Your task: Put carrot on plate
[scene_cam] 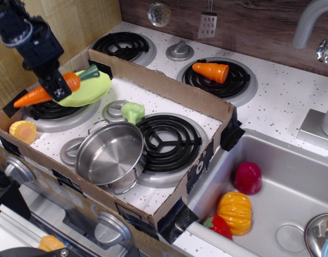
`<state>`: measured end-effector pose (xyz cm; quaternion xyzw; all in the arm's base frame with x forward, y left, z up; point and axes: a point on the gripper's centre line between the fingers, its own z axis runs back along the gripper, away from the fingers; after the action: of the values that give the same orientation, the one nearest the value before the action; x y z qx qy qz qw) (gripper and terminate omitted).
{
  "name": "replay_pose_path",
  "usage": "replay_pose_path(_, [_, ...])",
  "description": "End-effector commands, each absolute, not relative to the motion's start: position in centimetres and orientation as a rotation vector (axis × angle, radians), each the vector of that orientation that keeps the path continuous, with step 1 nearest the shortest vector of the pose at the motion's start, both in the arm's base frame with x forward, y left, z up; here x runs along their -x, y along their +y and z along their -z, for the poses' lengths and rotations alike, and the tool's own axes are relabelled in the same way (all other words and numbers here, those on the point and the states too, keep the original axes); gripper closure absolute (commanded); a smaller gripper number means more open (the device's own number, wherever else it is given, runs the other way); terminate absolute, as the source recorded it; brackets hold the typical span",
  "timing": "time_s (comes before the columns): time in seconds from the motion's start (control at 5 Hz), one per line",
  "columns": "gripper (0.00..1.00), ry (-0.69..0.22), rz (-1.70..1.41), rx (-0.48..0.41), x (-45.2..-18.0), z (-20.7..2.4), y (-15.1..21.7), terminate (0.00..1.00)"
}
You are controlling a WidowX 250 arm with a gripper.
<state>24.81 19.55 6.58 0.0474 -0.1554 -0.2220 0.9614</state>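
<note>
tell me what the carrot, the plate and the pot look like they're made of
Carrot: smooth orange body with a green stem and an even colour, likely moulded plastic. Plate: matte lime green with a soft sheen, probably plastic too. Pot: mirror-like silver with bright reflections inside, apparently polished steel. The gripper holds the carrot.

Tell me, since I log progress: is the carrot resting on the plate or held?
Held. The gripper is shut on the carrot, which hangs tilted over the plate's near edge.
</note>
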Motion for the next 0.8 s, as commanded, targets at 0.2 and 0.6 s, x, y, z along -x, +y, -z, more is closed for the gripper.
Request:
replay_pose_path(0.2, [1.0,-0.385,0.559,-0.1,-30.5,-5.9,21.1,0.0])
replay_pose_path(0.6, [0.0,-0.372,0.581,-0.061,-31.4,-5.8,21.0,0.0])
